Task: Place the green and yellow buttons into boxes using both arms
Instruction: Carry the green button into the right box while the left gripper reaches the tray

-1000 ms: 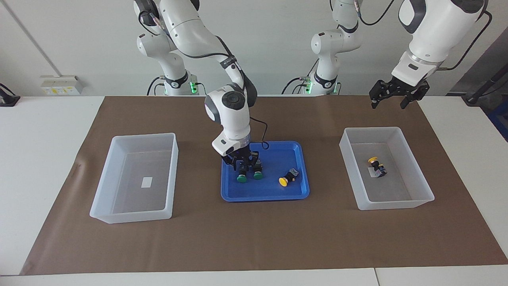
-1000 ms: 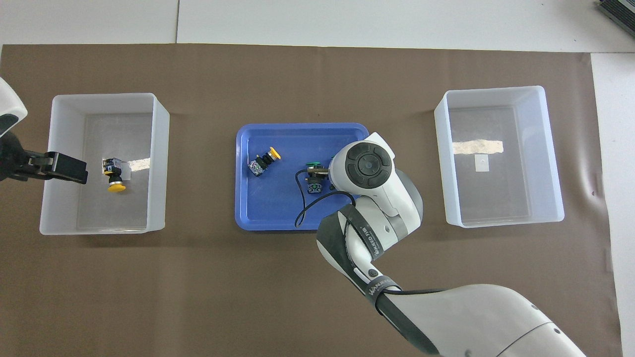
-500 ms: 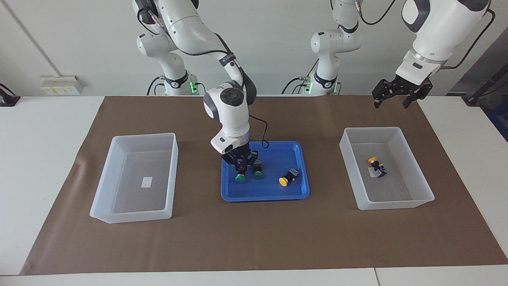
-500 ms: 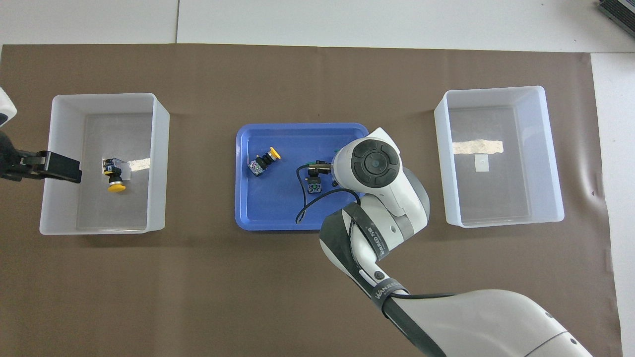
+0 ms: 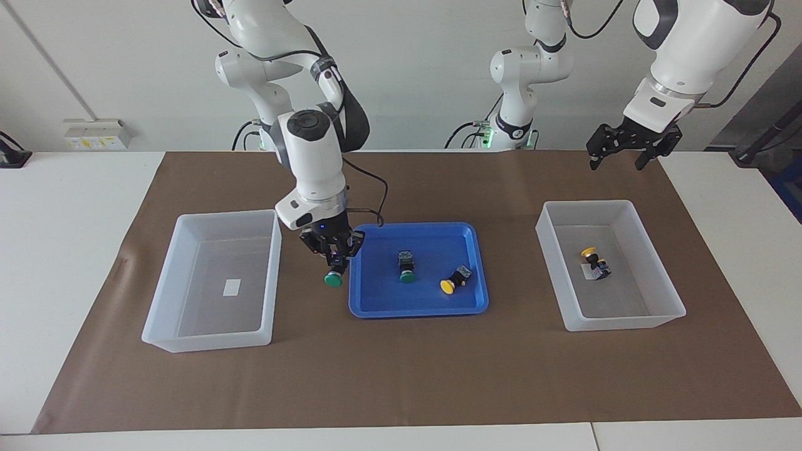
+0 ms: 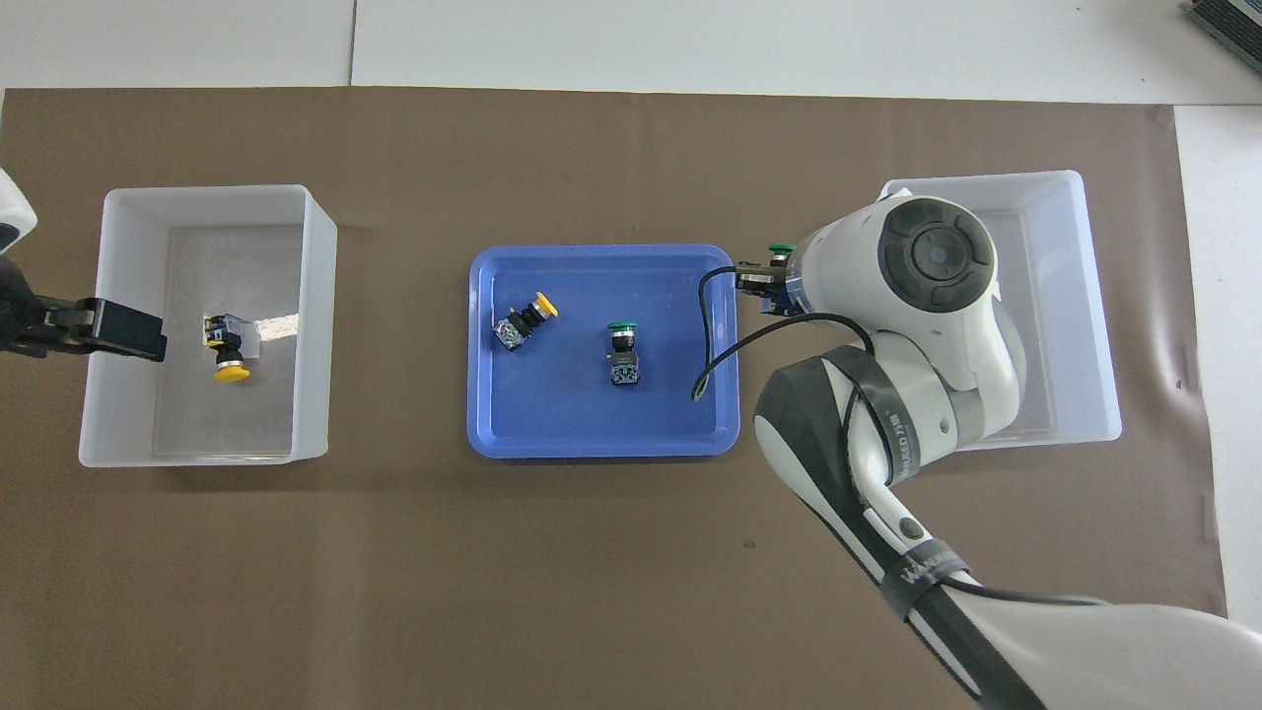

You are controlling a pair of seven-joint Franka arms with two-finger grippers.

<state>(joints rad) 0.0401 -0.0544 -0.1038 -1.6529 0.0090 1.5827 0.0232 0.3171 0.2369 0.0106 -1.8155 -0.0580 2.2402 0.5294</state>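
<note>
Now right end effector clenches green button (cap sideways) — between tray and box.

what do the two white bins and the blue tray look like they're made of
The two bins look like translucent frosted plastic: the brown mat shows dimly through their walls, and their floors give a dull sheen. The blue tray looks like opaque moulded plastic, smooth and slightly glossy, with rounded corners and a raised rim; painted metal cannot be ruled out.
</note>
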